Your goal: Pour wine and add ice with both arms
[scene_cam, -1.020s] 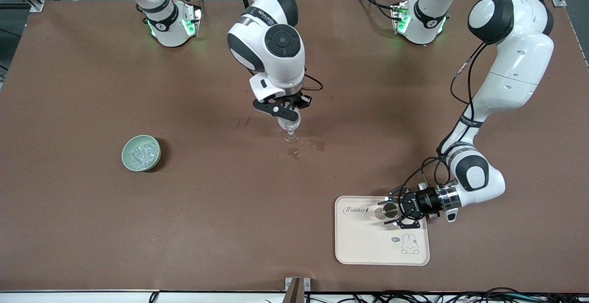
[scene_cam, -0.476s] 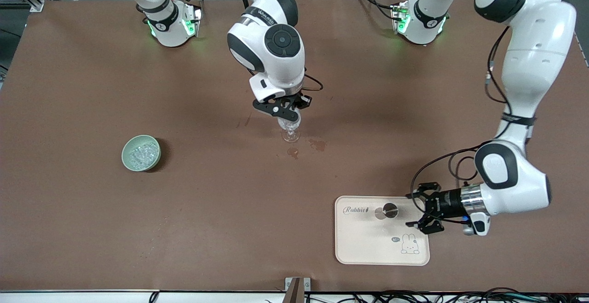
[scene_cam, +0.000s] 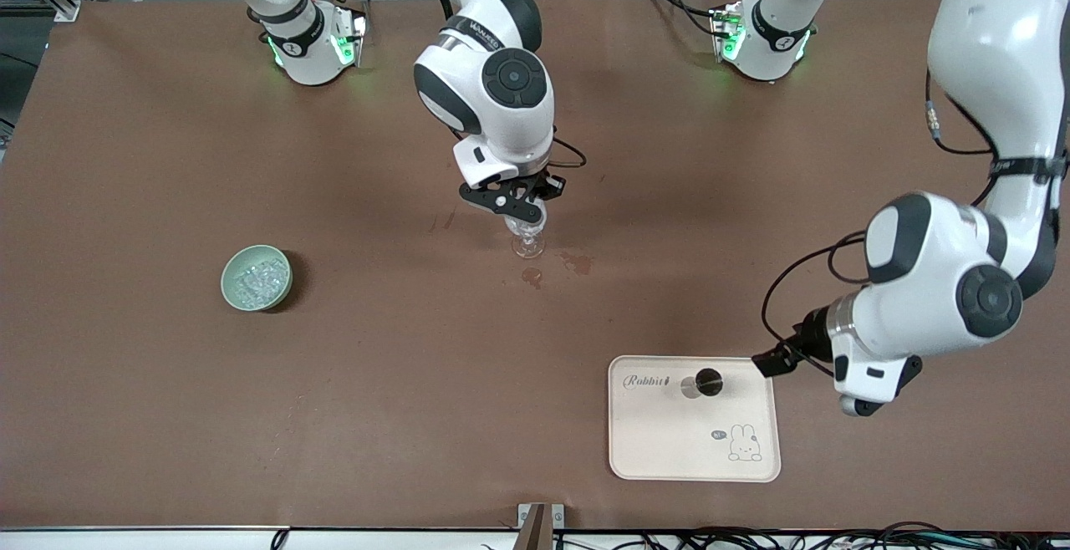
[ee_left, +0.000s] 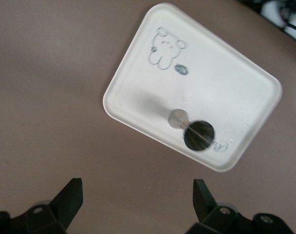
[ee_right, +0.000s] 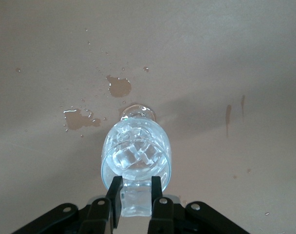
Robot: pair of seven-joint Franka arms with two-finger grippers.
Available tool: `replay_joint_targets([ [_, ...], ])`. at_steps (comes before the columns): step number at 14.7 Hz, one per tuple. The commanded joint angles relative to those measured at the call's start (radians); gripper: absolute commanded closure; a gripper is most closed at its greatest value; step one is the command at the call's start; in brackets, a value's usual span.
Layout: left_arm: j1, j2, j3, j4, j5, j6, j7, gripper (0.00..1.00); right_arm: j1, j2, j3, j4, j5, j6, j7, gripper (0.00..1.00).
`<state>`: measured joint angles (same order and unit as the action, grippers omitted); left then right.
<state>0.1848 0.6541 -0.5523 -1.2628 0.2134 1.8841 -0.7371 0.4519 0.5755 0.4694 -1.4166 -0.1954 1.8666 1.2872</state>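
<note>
The right gripper (ee_right: 134, 197) pinches an ice chunk (ee_right: 136, 201) over the ice-filled stemmed glass (ee_right: 136, 155) at table centre, while the left gripper (ee_left: 138, 200), fingers spread, hangs at the cream tray's (scene_cam: 669, 450) three o'clock edge.

Chunky white arms (scene_cam: 978, 73) with black joint bands; round grey caps; loose black cables; green-lit bases; black two-finger grippers (scene_cam: 512, 199).

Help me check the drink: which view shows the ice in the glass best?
The right wrist view: it looks straight down into the glass at the ice, with the right gripper holding another chunk above. The front view shows the glass half-hidden; the left wrist view misses it.
</note>
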Motion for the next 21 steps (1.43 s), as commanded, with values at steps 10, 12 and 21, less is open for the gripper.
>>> replay_joint_targets([
  [10, -0.110, -0.482, 0.156, -0.162, 0.006, -0.197, 0.553, 0.00, -0.033, -0.057, 0.001, 0.036, -0.019, -0.038, 0.015, 0.00],
  [12, -0.226, -0.575, 0.314, -0.243, -0.072, -0.217, 0.643, 0.00, -0.051, -0.132, -0.005, 0.036, -0.041, -0.078, 0.018, 0.00],
  [21, -0.251, -0.720, 0.453, -0.346, -0.147, -0.324, 0.680, 0.00, -0.389, -0.417, -0.008, 0.030, -0.084, -0.273, -0.257, 0.00],
])
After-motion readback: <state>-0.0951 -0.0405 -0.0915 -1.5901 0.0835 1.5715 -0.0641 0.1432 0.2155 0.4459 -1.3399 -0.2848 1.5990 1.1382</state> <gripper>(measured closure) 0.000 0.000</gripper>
